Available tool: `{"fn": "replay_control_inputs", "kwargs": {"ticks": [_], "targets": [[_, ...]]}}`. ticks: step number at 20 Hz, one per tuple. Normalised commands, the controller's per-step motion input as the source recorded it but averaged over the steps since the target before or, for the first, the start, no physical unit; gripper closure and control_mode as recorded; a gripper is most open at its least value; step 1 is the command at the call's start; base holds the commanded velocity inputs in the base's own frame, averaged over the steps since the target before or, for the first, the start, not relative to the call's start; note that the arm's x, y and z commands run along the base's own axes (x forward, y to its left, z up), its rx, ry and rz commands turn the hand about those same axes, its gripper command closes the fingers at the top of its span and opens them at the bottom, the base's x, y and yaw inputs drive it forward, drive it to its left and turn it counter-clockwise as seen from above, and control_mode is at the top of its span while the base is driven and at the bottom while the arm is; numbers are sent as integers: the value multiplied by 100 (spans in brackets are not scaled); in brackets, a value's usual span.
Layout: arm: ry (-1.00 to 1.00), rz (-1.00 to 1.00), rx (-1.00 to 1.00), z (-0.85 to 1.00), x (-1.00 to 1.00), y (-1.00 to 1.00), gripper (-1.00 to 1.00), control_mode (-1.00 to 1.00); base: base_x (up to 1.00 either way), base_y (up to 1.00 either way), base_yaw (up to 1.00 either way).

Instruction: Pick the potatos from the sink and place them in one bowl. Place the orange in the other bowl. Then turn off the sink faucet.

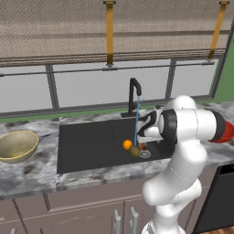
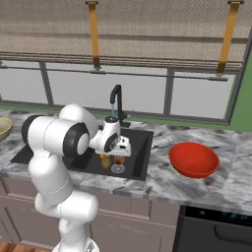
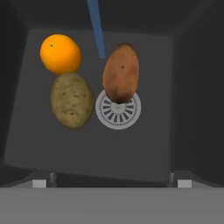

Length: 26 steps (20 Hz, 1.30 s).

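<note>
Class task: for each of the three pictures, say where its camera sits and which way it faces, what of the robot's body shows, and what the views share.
Left base view: behind the arm to its left, looking forward and down at the sink, faucet and tan-yellow bowl; the white arm rises at lower right.
Right base view: behind to its right, same sink, plus the red bowl; the arm rises at lower left.
Hand view: on the hand, looking down at the orange, olive potato, reddish potato and drain.
Shared: the sink, the produce and the running water.
</note>
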Motion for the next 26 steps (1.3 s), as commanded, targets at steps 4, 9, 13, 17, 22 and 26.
{"fn": "replay_control_inputs", "kwargs": {"ticks": [4,9,13,17,22,26], "targets": [[0,0,0,-15,18,-2,-100,-100,0,0,0],[0,0,0,-16,22,-1,-100,-100,0,0,0],[0,0,0,-17,23,0,-100,-100,0,0,0],[0,0,0,-17,26,0,-100,-100,0,0,0],[0,0,0,-21,26,0,-100,-100,0,0,0],[0,0,0,-26,27,0,-100,-100,0,0,0]]}}
